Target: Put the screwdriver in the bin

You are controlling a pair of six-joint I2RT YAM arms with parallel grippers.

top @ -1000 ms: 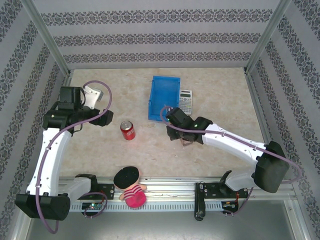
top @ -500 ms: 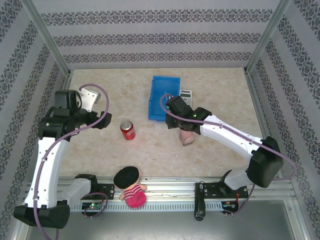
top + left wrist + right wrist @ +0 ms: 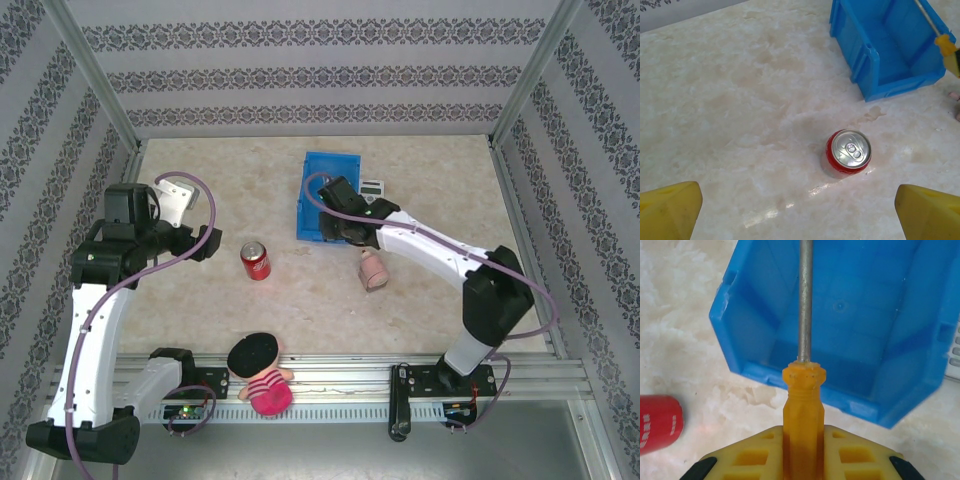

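Our right gripper (image 3: 804,442) is clamped on the handle of the slim screwdriver with the orange-yellow handle and thin grey metal shaft (image 3: 804,390), its yellow pads pressed against both sides of the handle. In the right wrist view, the shaft points out over the bare floor of the blue rectangular plastic open-top bin (image 3: 860,315), while the handle hangs just above the bin's near wall. Over the last second we have carried this gripper (image 3: 335,212) from the open table in front of the bin (image 3: 322,172) towards the far edge, so the tool now sits over the opening, not short of it. We judge the carry nearly done: a little more reach, then a release, should drop it inside. Beside the bin lies the grey calculator (image 3: 372,190), and nearer the table's middle stands the red soda can (image 3: 256,262). Our left gripper (image 3: 799,207) hangs to the left of that can (image 3: 849,150) with its fingers spread wide and holding nothing, and it has barely shifted.
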